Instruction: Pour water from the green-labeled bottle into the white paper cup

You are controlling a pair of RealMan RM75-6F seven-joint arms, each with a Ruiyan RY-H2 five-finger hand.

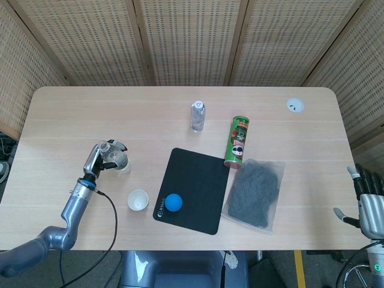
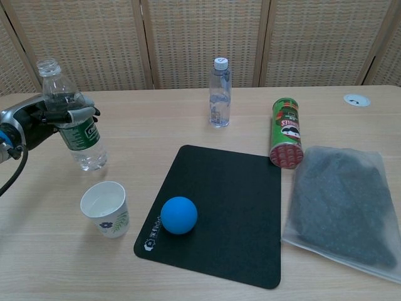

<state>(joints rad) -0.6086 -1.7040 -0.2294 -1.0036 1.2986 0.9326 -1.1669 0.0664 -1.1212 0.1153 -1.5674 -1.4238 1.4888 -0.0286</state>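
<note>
One open-necked green-labeled bottle (image 2: pixel 75 119) stands upright in the left hand (image 2: pixel 44 116), fingers wrapped round its upper body, just beyond the white paper cup (image 2: pixel 105 208) at the near left. The right hand (image 1: pixel 369 204) rests idle, fingers apart, at the near right edge. Recommended: lower the bottle upright onto the table, then let go (the light cup may tip).
</note>
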